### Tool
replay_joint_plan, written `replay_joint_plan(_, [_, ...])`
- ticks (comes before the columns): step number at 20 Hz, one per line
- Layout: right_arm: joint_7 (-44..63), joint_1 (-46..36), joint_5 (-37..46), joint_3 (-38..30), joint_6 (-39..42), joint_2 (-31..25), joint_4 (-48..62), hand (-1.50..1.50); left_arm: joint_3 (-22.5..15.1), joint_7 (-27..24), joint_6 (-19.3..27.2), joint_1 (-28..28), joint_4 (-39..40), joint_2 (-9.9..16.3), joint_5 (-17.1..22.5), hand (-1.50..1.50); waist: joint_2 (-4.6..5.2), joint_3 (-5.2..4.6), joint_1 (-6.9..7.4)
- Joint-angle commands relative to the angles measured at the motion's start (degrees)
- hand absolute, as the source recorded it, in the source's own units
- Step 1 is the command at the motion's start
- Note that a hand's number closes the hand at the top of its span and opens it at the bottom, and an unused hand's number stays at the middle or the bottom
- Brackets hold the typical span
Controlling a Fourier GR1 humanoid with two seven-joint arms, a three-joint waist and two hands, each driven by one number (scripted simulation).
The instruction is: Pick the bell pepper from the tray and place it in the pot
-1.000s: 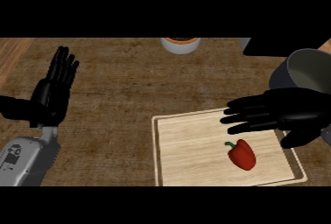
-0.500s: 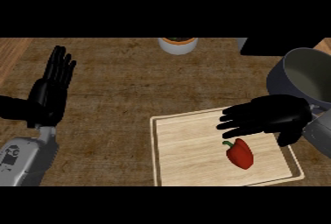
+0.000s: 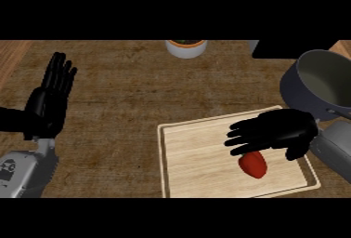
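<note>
The step in hand looks like the reach for the grasp: the black right hand [image 3: 276,132] hovers with fingers spread and holding nothing over the top of the small red bell pepper [image 3: 253,164], which lies on the pale wooden tray [image 3: 195,158]. The next move probably calls for lowering and curling round the pepper, then carrying it to the dark grey metal pot [image 3: 321,83] just beyond the tray's far right corner. The left hand [image 3: 48,100] rests open at the view's left, fingers up.

Kitchen, by my read. Worktop under my camera is brown wood-grain counter [image 3: 137,93]. Dark grey cooking pot [image 3: 322,83] stands at right edge. Pale wooden tray [image 3: 198,158], much like chopping board, lies on counter with red bell pepper [image 3: 254,165] on it. Small white container [image 3: 185,48] sits at far edge.
</note>
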Motion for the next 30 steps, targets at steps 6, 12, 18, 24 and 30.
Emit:
replay_joint_plan(6, [-3.02,1.57,8.88,-1.68,-2.65,9.43,9.42,-1.50,1.29,2.63,-1.30,2.87,-4.98,-0.46,-1.40,0.00,-0.11,0.00,0.26])
replay_joint_plan(12, [-6.15,2.41,11.63,-2.53,-3.05,11.67,11.51,-1.50,3.57,-0.50,-3.69,-1.68,3.64,-2.09,-2.34,0.00,0.02,-0.02,-0.51])
replay_joint_plan(18, [-4.86,5.64,14.96,-1.79,-4.99,14.55,11.71,-1.50,1.70,3.94,-0.54,0.06,-2.76,-4.25,-4.65,0.00,-0.09,0.00,-0.37])
replay_joint_plan(24, [-9.47,5.28,16.55,1.85,-6.34,14.94,7.86,1.50,4.81,1.67,-4.33,0.13,-0.21,-1.81,-3.02,0.00,-0.02,-0.01,-0.38])
replay_joint_plan(30, [-9.00,10.55,17.64,2.98,-10.39,13.64,2.56,1.50,3.16,2.97,-1.23,-0.37,-0.97,-4.72,-5.11,0.00,-0.22,0.00,-1.11])
